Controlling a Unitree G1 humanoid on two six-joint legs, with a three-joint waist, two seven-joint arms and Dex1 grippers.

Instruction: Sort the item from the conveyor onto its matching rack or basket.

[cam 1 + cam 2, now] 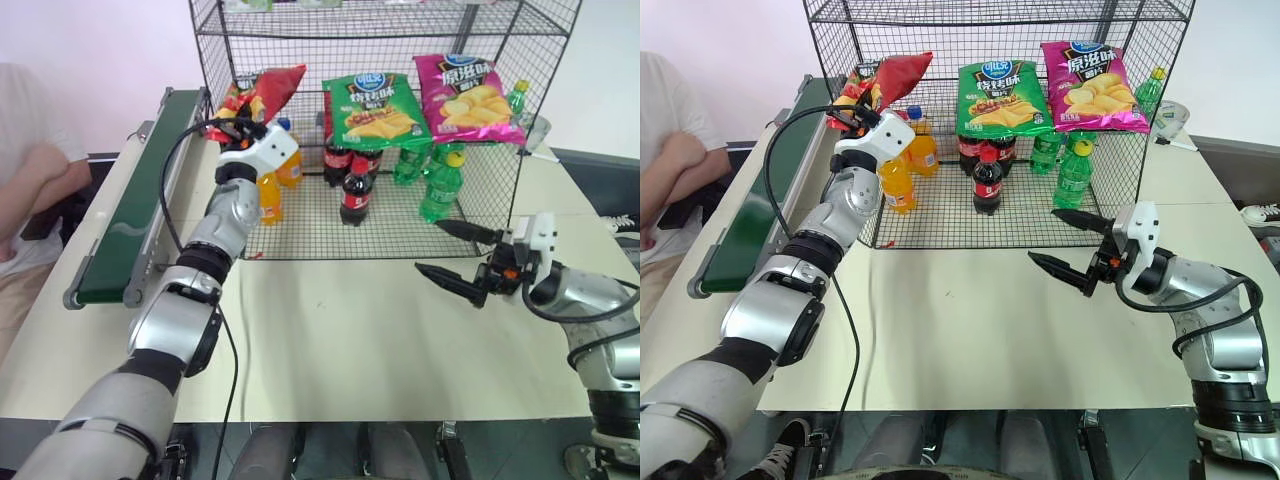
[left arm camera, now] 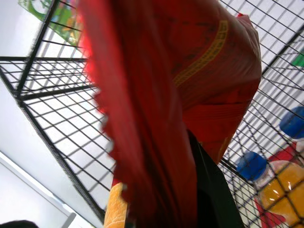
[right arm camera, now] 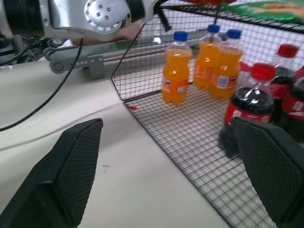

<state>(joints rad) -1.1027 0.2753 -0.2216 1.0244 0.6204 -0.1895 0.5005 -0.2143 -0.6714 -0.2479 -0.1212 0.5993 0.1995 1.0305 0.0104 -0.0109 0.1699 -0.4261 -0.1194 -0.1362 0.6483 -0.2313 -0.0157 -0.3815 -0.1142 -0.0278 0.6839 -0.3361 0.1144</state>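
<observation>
Left gripper [image 1: 232, 124] is clamped on the red chip bag [image 1: 265, 92], its long axis tilting up toward the black wire rack's [image 1: 380, 40] middle tier, left of the green bag [image 1: 375, 108]; right gripper [image 1: 455, 255] gapes, well apart.

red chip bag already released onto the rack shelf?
No, the left gripper is shut on the red chip bag, holding it up at the rack beside the green bag.
</observation>
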